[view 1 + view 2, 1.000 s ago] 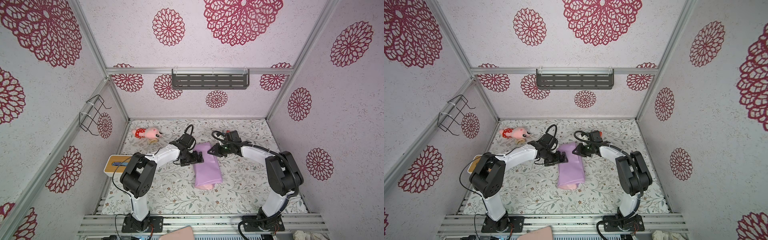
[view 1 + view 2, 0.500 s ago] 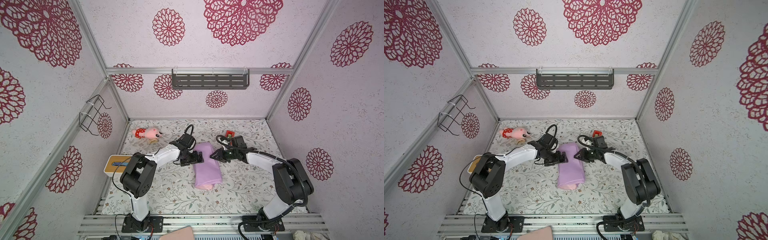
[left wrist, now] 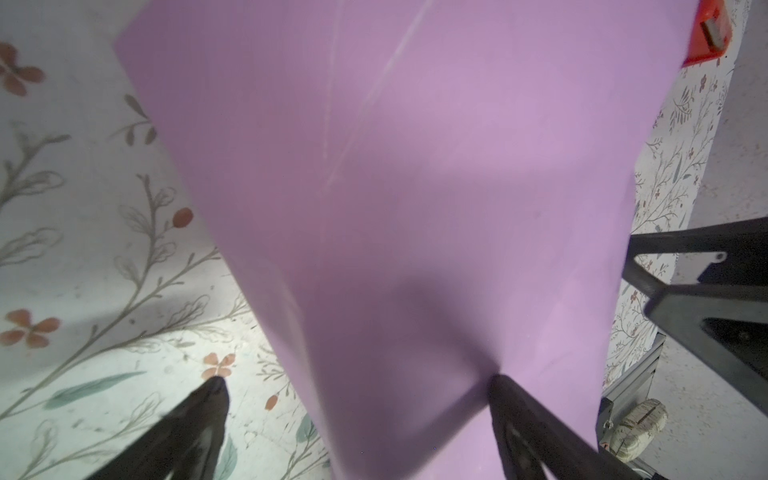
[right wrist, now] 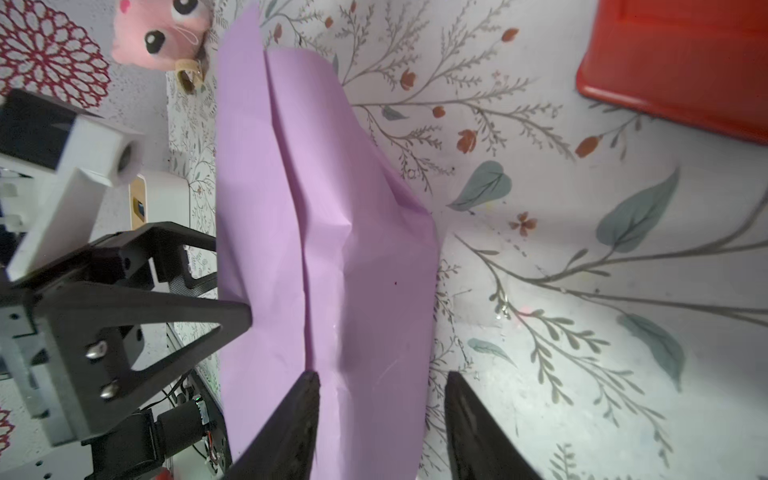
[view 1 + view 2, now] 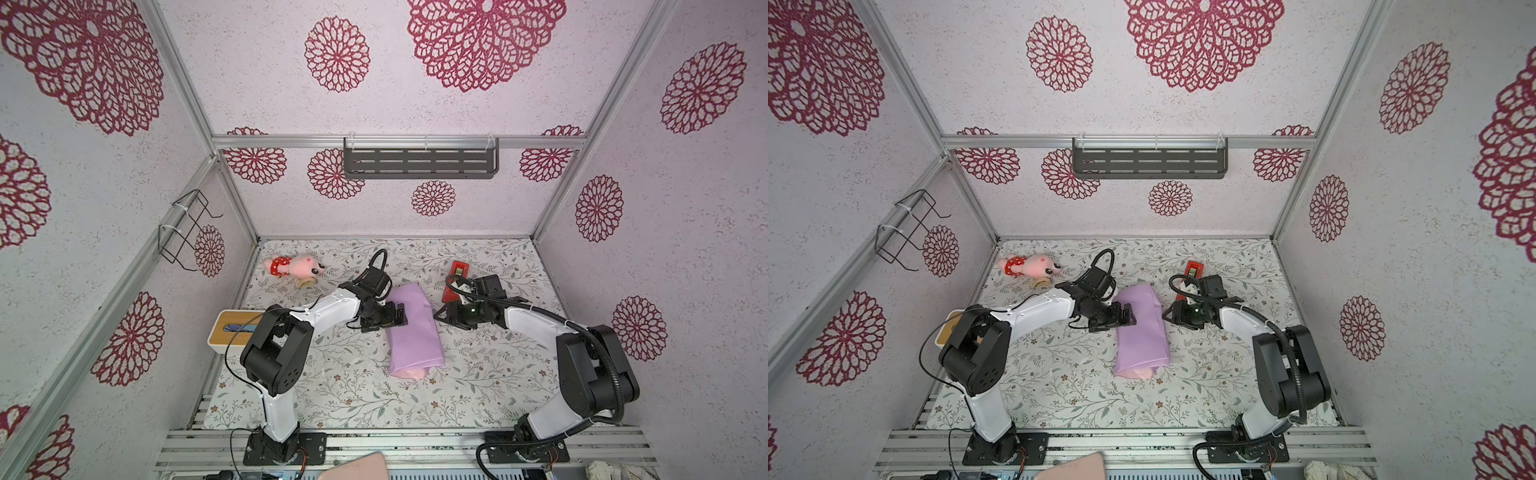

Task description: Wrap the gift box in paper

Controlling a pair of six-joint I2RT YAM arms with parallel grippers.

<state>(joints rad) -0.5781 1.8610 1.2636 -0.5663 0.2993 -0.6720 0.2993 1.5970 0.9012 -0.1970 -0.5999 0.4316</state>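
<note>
One plain lilac paper (image 5: 413, 332) lies beside the right end effector (image 4: 381, 376).

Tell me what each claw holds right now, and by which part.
Nothing is held. The left claw stands wide open over one edge of the paper; the right claw is open too, at its opposite edge.

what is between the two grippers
The paper, lilac side out and folded into a long bundle, fills the stretch between the left gripper and the right gripper. Both top views show it.
</note>
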